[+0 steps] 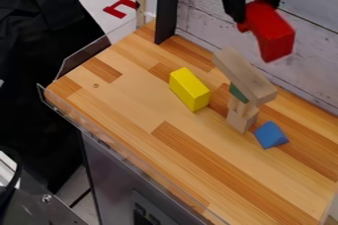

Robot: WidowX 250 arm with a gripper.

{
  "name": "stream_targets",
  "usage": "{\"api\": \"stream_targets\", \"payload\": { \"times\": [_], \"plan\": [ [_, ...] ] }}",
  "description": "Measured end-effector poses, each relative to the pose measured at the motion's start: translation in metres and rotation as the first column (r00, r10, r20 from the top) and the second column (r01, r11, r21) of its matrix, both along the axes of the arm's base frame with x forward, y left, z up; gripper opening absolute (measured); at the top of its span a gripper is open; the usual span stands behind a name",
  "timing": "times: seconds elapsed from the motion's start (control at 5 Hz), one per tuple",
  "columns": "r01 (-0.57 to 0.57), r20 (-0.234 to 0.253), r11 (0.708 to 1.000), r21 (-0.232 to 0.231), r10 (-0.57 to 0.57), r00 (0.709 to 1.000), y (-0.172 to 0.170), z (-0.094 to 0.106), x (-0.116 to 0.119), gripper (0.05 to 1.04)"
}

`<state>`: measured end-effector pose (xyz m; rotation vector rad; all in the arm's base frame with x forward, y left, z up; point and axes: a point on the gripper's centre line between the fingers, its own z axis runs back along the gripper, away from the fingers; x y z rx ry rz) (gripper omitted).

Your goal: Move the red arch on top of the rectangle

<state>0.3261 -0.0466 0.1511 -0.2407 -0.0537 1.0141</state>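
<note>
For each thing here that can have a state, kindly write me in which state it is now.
gripper: jaws closed on the red arch
red arch: held in the air, not on the rectangle
rectangle: lying on top of the stack
green block: under the rectangle
yellow block: resting on the table
blue block: resting on the table

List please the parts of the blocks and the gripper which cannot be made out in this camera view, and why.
- Green block: full shape, hidden by the long wooden block over it.
- Gripper: upper part, cut off by the top edge.
- Red arch: part of its upper end, covered by the gripper.
</note>
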Motion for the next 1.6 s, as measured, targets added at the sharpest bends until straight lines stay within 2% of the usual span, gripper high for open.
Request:
{"api": "stream_targets", "payload": {
  "times": [0.4,1.2,1.4,1.6],
  "plan": [
    [-0.012,-0.059,1.000,0.013,0.013,0.998,0.004,-0.017,0.001,0.561],
    [-0.029,-0.109,0.999,0.034,0.033,0.993,0.005,-0.031,0.002,0.561],
    [-0.033,-0.125,0.999,0.038,0.038,0.991,0.005,-0.036,0.005,0.614],
    [-0.025,-0.148,0.998,0.055,0.033,0.988,0.007,-0.042,0.010,0.906]
  ]
}}
